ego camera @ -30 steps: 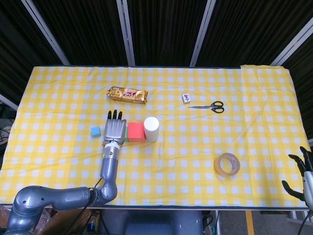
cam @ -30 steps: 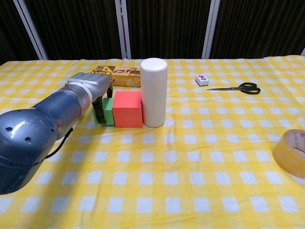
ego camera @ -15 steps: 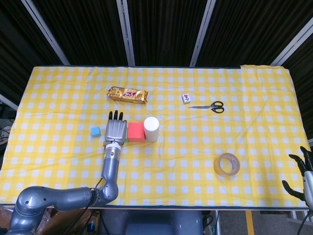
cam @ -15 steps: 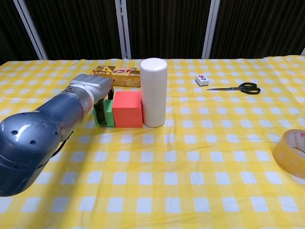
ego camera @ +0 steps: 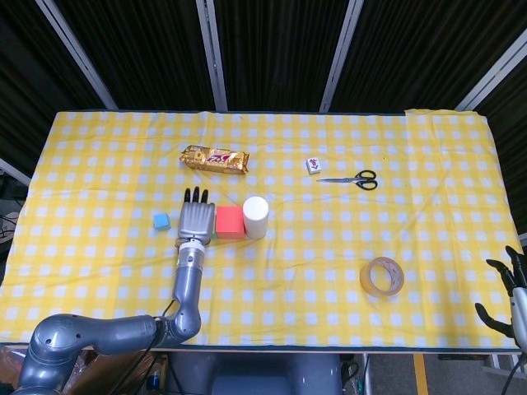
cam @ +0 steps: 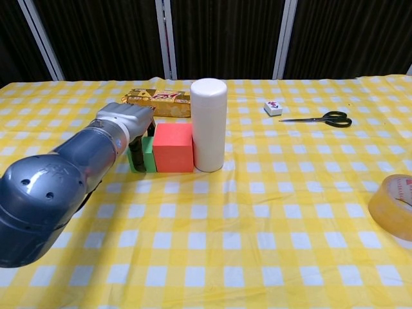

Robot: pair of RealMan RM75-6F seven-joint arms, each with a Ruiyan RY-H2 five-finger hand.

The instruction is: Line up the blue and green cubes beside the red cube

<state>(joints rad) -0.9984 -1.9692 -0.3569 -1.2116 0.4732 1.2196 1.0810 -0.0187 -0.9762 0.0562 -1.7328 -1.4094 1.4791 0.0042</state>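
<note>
left hand (ego camera: 195,219) over green cube (cam: 146,154), grip unclear; blue cube (ego camera: 160,220) just left of fingers (ego camera: 194,196), red cube (ego camera: 228,221) right; right hand (ego camera: 504,290) far off, splayed, empty.

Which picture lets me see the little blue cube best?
The head view. From above, the blue cube sits in the open on the yellow checked cloth, left of the left hand. In the chest view I cannot find it; the left arm fills that side and probably hides it.
</note>
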